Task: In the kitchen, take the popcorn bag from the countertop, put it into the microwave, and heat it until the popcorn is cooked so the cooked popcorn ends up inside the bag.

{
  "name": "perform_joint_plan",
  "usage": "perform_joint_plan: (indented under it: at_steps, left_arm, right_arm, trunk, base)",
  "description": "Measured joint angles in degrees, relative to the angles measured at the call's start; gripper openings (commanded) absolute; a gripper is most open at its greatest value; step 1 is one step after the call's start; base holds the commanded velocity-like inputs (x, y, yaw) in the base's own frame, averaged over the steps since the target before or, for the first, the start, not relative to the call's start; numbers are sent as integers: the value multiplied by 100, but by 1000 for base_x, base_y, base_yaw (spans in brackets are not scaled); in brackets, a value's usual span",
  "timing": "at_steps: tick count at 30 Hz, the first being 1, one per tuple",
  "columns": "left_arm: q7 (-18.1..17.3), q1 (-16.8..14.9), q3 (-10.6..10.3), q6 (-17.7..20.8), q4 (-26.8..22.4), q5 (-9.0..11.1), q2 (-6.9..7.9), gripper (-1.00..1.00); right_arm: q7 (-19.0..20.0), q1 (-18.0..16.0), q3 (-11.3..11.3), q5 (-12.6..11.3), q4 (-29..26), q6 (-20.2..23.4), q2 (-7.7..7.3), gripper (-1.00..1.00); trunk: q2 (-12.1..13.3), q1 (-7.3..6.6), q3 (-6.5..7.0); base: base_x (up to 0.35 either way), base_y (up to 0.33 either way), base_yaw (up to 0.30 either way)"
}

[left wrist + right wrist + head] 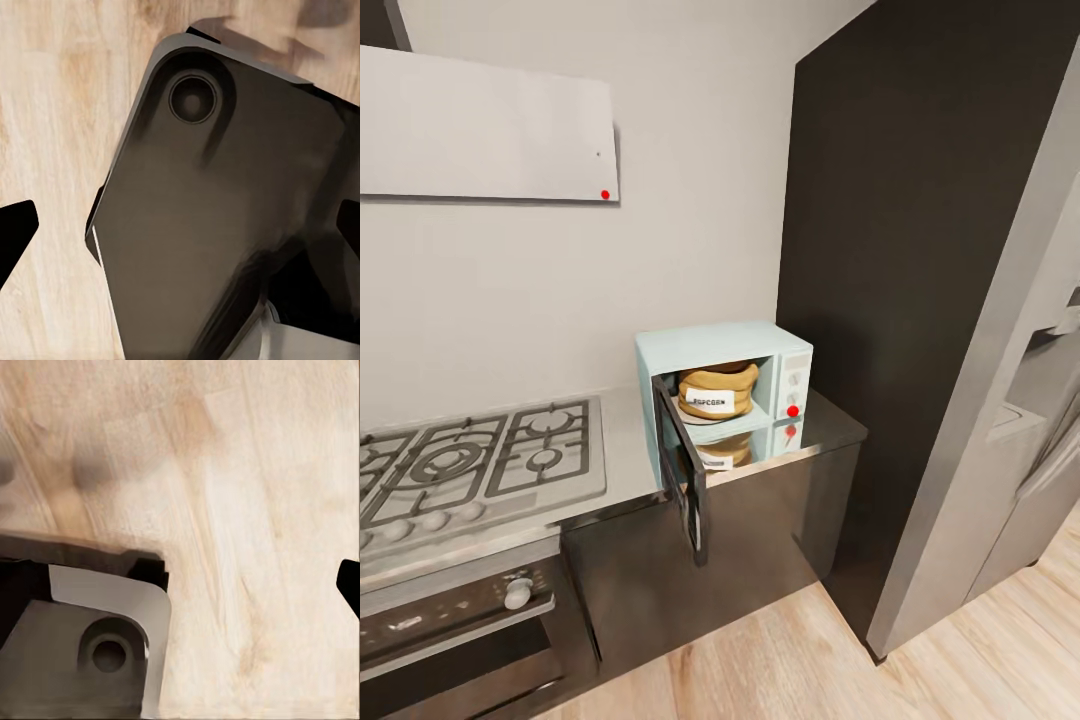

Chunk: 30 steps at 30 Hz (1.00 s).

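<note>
**Bag in the microwave, door not yet shut**

Going left to right in the head view: the white hood hangs on the wall above the gas hob, with the dark oven below it. Next comes the steel countertop, and on it the mint microwave with its door swung wide toward the robot. The bag sits upright inside the cavity, label facing out; its reflection shows in the steel below. No loose popcorn can be made out. A tall dark cabinet and a grey fridge close off the right.

As I read it, loading is done and the step in hand is closing up. The next move calls for bringing an arm up to the door's free edge, pushing it shut without jarring the bag, then reaching the red-marked control on the white panel.

The wrist views add what the head view lacks: both cameras point down at the pale wood floor and parts of the robot's dark base. In the left wrist view a dark fingertip sits at each side edge, well apart, so those fingers are spread around nothing. The right wrist view shows one tip at the edge, so I cannot tell that gripper's state.
</note>
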Motion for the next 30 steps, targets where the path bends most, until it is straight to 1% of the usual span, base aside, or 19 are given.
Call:
perform_joint_plan:
  at_steps: [1, 4, 10, 12, 15, 18, 19, 21, 23, 25, 27, 28, 29, 30]
  left_arm:
    - [-3, 0, -5, 0, 0, -3, 0, 100]
    - [-9, 0, -41, 0, 1, -31, 0, 100]
    - [-10, -1, -52, 0, -67, -61, -13, 100]
    - [-11, -1, -55, 12, -329, -58, -26, 100]
    - [4, -3, -72, 101, -1372, -78, 49, 100]
    - [13, -2, -72, 176, -2052, -87, 65, 100]
    - [14, -2, -73, 322, -2354, -95, 68, 100]
    - [7, -4, -73, 821, -3128, -106, 82, 100]
    - [6, -2, -70, 1191, -3751, -114, 113, 100]
    - [12, -10, -63, 1646, -4638, -122, 145, 100]
    - [10, -14, -52, 1976, -5166, -124, 151, 100]
    - [11, -28, -46, 2218, -5440, -120, 153, 100]
    - [21, -60, -40, 2385, -5604, -119, 154, 100]
    - [157, -211, -30, 2701, -5887, -117, 155, 100]
  right_arm:
    - [-252, 142, -4, 2, -1, -10, 30, 100]
    - [-556, 422, -9, 2, -2, -26, 57, 100]
    - [-615, 481, -11, 3, 6, 35, 61, 100]
    - [-617, 494, -5, 3, 8, 27, 64, 100]
    - [-617, 504, -6, 3, 6, -14, 68, 100]
    - [-617, 504, -7, 3, 5, -25, 68, 100]
    - [-617, 504, -8, 3, 4, -29, 69, 100]
    - [-617, 505, -11, 2, 5, -33, 70, 100]
    - [-617, 505, -11, 2, 4, -37, 70, 100]
    - [-617, 505, -10, -2, -1, -41, 66, 100]
    - [-616, 505, -11, -4, -2, -42, 63, 100]
    - [-616, 505, -11, -5, -3, -42, 62, 100]
    - [-616, 505, -11, -6, -3, -42, 62, 100]
    - [-616, 505, -12, -6, -3, -42, 62, 100]
  trunk:
    - [0, 0, 0]
    - [0, 0, 1]
    - [0, 0, 1]
    - [0, 0, 1]
    - [0, 0, 2]
    - [0, 0, 2]
    - [0, 0, 2]
    - [1, 0, 3]
    - [1, 0, 3]
    - [1, 0, 3]
    - [1, 0, 2]
    - [1, 0, 3]
    - [1, 0, 2]
    - [1, 0, 3]
  base:
    - [0, 0, 0]
    - [0, 0, 0]
    - [0, 0, 0]
    - [0, 0, 0]
    - [0, 0, 0]
    - [0, 0, 0]
    - [0, 0, 0]
    - [0, 0, 0]
    - [0, 0, 0]
    - [0, 0, 0]
    - [0, 0, 0]
    - [0, 0, 0]
    - [0, 0, 0]
    - [0, 0, 0]
